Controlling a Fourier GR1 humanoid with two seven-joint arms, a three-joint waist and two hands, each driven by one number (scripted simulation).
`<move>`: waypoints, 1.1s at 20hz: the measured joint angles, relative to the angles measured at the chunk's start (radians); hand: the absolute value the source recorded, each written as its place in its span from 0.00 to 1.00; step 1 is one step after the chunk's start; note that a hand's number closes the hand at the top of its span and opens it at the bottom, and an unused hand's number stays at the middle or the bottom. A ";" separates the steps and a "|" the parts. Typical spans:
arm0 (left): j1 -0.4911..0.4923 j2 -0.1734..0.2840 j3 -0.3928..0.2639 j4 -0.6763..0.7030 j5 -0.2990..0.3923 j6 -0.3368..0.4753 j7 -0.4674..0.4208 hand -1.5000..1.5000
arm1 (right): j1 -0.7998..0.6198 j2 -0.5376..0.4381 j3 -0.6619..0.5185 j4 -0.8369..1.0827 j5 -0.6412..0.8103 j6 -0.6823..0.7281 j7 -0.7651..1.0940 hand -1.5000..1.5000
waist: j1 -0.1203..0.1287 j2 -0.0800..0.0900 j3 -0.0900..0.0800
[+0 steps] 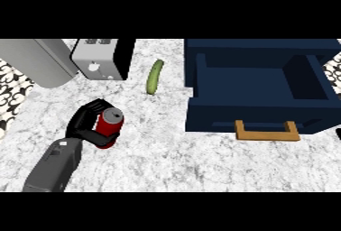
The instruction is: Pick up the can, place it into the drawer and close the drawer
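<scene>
— Head view first: what sits at the far left of the white marbled counter (200, 162)?

— A large grey rounded appliance (36, 61), and just right of it a silver and black toaster (100, 58). Below those, the left hand (85, 124) comes up on its grey forearm (57, 164), black fingers and thumb curled round the red cylindrical can with a silver top (110, 122).

— So where is the can exactly?

— On the left part of the counter, upright with a slight tilt, gripped from its left side. The silver lid faces up; the red wall shows between the fingers. I cannot tell whether its base touches the counter.

— And further right?

— A long green cucumber (154, 76) lies by itself, between the toaster and the dark blue drawer box (260, 85). That drawer is pulled open, its wooden U-shaped handle (266, 131) toward the front. I see nothing inside its compartment.

— The can is well apart from it?

— Yes, well left of it.
</scene>
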 measured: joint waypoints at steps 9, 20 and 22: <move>0.082 -0.101 0.049 -0.319 0.100 0.248 0.175 1.00 | 0.023 0.001 -0.004 0.001 -0.003 0.006 -0.020 0.00 | -0.004 -0.003 0.001; 0.098 -0.197 -0.124 -0.853 0.044 0.422 0.575 1.00 | 0.049 0.000 -0.011 -0.039 -0.029 0.017 -0.020 0.00 | -0.016 0.000 0.000; 0.061 -0.208 -0.167 -0.882 0.036 0.467 0.631 1.00 | 0.047 0.002 -0.004 -0.041 -0.026 0.014 -0.022 0.00 | -0.021 0.002 0.000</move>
